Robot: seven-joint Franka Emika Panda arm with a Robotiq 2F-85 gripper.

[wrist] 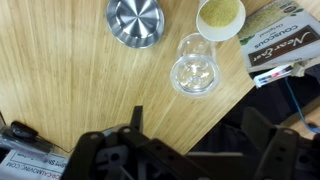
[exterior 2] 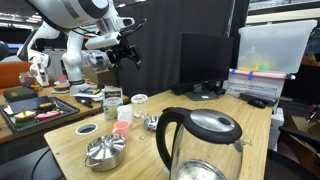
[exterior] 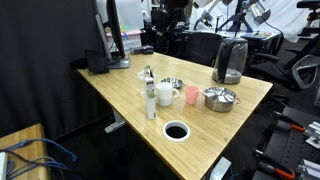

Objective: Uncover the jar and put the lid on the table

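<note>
The jar (wrist: 195, 65) is a low, round, clear container near the table's edge, and its clear lid (wrist: 196, 70) still sits on top. It also shows in both exterior views (exterior 2: 139, 101) (exterior: 148, 76). The light wooden table (wrist: 70, 70) has a round black hole (exterior: 176, 130). My gripper (wrist: 200, 140) is open and empty. It hangs high above the table edge (exterior 2: 128, 52), short of the jar and touching nothing. In the exterior view from the hole's side, it is lost against the dark background.
A small round steel dish (wrist: 135, 20), a white cup (wrist: 220, 15) and a couscous box (wrist: 285, 45) stand close to the jar. Farther off are a pink cup (exterior: 191, 94), a steel pot with handles (exterior: 220, 97) and a dark kettle (exterior: 230, 60). A monitor (exterior 2: 205, 62) stands at the back.
</note>
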